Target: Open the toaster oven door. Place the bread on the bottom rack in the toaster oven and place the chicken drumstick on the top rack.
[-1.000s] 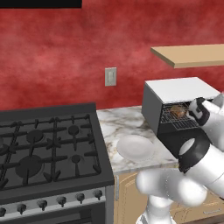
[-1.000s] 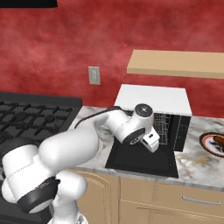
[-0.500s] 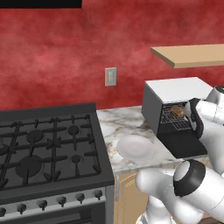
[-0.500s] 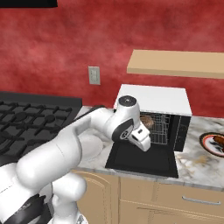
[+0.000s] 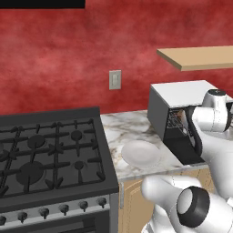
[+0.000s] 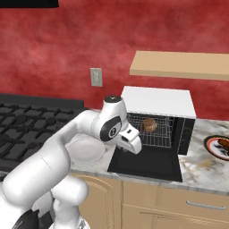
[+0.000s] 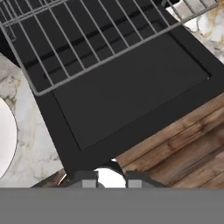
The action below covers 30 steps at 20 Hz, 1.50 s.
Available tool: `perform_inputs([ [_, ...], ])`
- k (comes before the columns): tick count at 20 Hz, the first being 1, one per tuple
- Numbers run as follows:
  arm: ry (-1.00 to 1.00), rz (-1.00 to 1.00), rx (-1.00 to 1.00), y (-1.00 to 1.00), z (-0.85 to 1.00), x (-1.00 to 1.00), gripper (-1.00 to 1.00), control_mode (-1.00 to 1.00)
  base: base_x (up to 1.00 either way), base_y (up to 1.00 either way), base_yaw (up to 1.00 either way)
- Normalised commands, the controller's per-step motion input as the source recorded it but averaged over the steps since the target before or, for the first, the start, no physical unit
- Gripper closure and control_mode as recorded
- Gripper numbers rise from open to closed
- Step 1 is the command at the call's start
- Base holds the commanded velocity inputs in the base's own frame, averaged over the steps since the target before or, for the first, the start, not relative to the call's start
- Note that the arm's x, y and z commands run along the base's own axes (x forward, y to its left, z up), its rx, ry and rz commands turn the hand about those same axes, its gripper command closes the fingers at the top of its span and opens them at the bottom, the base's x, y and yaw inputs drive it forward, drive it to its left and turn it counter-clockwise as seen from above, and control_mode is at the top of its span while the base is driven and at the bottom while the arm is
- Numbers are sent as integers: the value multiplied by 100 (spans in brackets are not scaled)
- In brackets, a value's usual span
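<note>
End effector (image 6: 133, 147) hangs just above the near left part of the toaster oven door (image 6: 147, 162), which lies folded flat over the front edge of the marble tabletop (image 6: 205, 166). From the hand view its two dark fingertips (image 7: 88, 178) peek up at the bottom with a small gap between them and nothing visibly pinched there; whether they are properly spread or nearly together I cannot tell. That same view looks down on the door's dark window panel, with a wire rack (image 7: 100, 39) reaching out over its far side and wooden flooring past the door's edge.

Behind the door stands the toaster oven (image 6: 157, 115), a black box with a flat white top, its cavity uncovered. A brown piece of food (image 6: 150, 125) sits on a wire rack inside; which rack it is on, and whether it is the bread or the drumstick, is too small to make out. In the left base view the oven's open mouth is mostly hidden by the arm.

A white plate (image 5: 140, 153) rests on the tabletop to the left of the oven, between it and the black gas stove (image 5: 48, 159). On the far right of the tabletop a second plate (image 6: 219, 147), dark-rimmed, carries something reddish-brown. A pale wooden shelf (image 6: 181, 65) is fixed to the red wall above the oven, and a light switch plate (image 6: 96, 77) sits on the wall to the left
</note>
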Motion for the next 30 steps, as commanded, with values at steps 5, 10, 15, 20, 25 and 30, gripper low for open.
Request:
perform_inputs([
  [5,14,6,4,26,4,-13,-100,-100,0,0,0],
  [10,0,0,3,0,0,0,-100,-100,0,0,0],
  [15,0,0,0,0,0,0,-100,-100,0,0,0],
  [20,0,0,0,0,0,0,-100,-100,0,0,0],
  [25,0,0,0,0,0,0,-100,-100,0,0,0],
  [30,0,0,0,0,0,0,-100,-100,0,0,0],
])
